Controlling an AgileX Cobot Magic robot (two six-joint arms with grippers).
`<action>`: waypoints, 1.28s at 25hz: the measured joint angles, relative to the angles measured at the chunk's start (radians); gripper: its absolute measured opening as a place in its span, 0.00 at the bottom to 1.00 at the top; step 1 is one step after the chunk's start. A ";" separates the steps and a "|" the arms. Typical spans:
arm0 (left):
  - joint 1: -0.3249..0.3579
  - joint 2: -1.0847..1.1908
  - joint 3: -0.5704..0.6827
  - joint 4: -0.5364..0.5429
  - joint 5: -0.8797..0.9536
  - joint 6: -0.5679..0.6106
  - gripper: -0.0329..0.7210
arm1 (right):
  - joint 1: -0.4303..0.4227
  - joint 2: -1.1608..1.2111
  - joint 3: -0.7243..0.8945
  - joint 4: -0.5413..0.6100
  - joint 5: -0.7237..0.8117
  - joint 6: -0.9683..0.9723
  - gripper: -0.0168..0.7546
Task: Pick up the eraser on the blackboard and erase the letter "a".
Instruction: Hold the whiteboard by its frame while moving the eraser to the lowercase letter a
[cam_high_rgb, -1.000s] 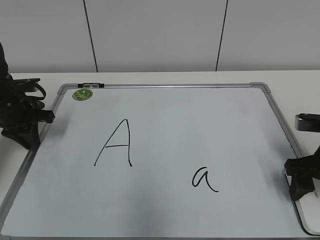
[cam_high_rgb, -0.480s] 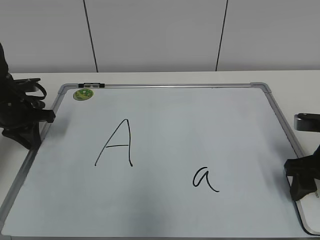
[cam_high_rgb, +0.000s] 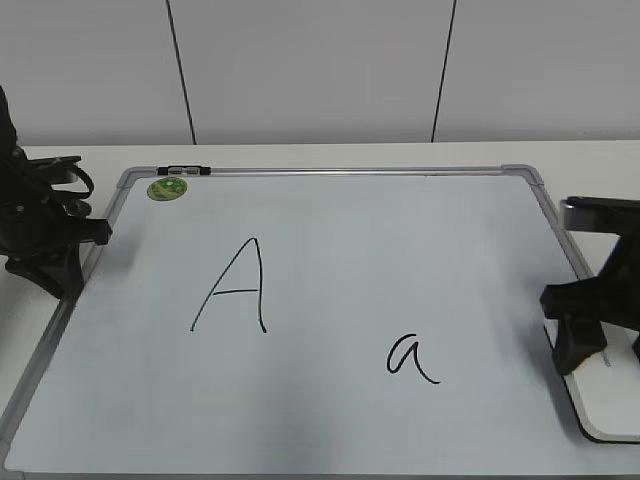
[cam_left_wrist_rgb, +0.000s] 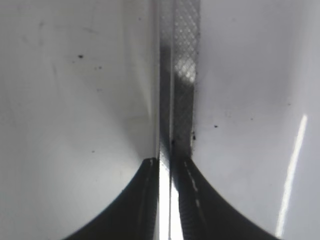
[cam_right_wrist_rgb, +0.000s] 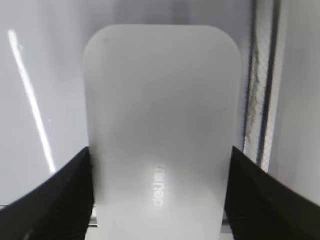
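The white eraser (cam_high_rgb: 606, 402) lies at the right edge of the blackboard (cam_high_rgb: 400, 240). My right gripper (cam_high_rgb: 583, 335) is shut on it. In the right wrist view the eraser (cam_right_wrist_rgb: 160, 110) fills the frame, grey lettering on top, with my right gripper's (cam_right_wrist_rgb: 160, 197) black fingers pressed against both its long sides. The letter "a" (cam_high_rgb: 410, 357) is written low on the board, left of the eraser and apart from it. My left gripper (cam_high_rgb: 55, 262) rests at the board's left frame; its fingers (cam_left_wrist_rgb: 167, 162) are shut over the frame strip (cam_left_wrist_rgb: 181, 75).
A taller capital "A" (cam_high_rgb: 232, 290) is written left of centre. A round green sticker (cam_high_rgb: 166, 187) and a small black clip (cam_high_rgb: 183, 171) sit at the board's top left corner. The board lies on a white table (cam_high_rgb: 300, 153) before a panelled wall.
My right gripper has moved left and a little up with the eraser, so the eraser now lies further in from the right edge. The left arm has not moved.
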 joint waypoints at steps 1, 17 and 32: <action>0.000 0.000 0.000 0.000 0.000 0.000 0.18 | 0.024 0.000 -0.020 -0.008 0.014 0.000 0.70; 0.000 0.002 0.000 -0.005 0.000 0.000 0.20 | 0.307 0.294 -0.390 -0.103 0.134 0.059 0.70; 0.000 0.002 0.000 -0.005 0.000 0.000 0.22 | 0.361 0.396 -0.472 -0.092 0.202 0.025 0.70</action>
